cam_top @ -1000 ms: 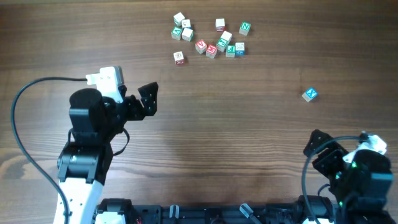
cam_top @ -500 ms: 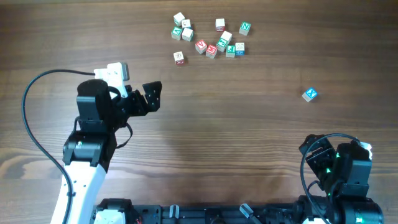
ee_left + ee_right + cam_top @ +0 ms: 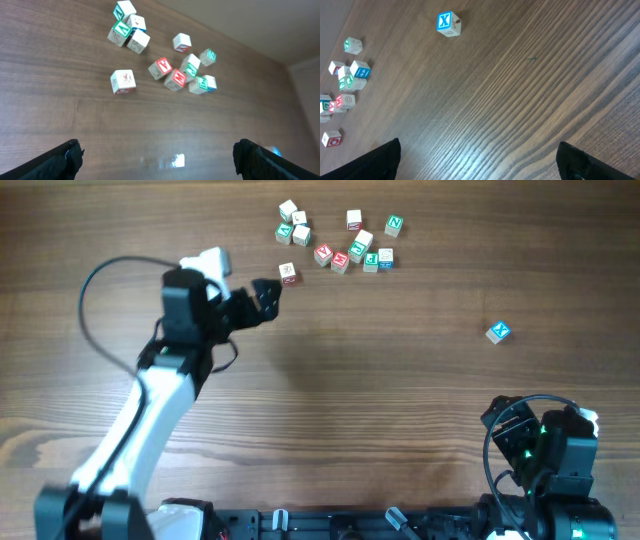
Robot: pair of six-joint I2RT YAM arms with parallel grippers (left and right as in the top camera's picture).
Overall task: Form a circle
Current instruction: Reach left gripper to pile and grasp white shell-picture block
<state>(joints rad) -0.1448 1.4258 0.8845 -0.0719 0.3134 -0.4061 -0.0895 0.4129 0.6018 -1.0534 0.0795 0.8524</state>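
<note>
Overhead shows you the letter cubes (image 3: 340,260) at the upper middle of the frame on the wooden worktop (image 3: 400,380), lying in loose bunches rather than a ring. A tight clump of four (image 3: 302,235) sits furthest left. A looser scatter (image 3: 371,260) with red and green marks spreads to its right. One lone cube (image 3: 288,273) lies just below the clump, and a blue X cube (image 3: 498,332) lies well apart at the right. Your left gripper (image 3: 270,297) reaches in from the left, jaws spread wide and empty, near the lone cube but not around it. Your right gripper (image 3: 503,430) sits at the lower right, close to the bottom edge, jaws also wide and holding nothing.

Left wrist view: you see the two dark fingertips at the lower corners, far apart, with only bare wood between them. The lone cube (image 3: 122,81), pale with red marks, lies left of centre. The clump (image 3: 138,41) is at the upper left and the scatter (image 3: 163,67) at the upper middle.

Right wrist view: your fingertips again stand at the lower corners, wide apart, over bare worktop. The blue X cube (image 3: 448,23) is near the top, left of centre, and the other cubes line the left edge.
</note>
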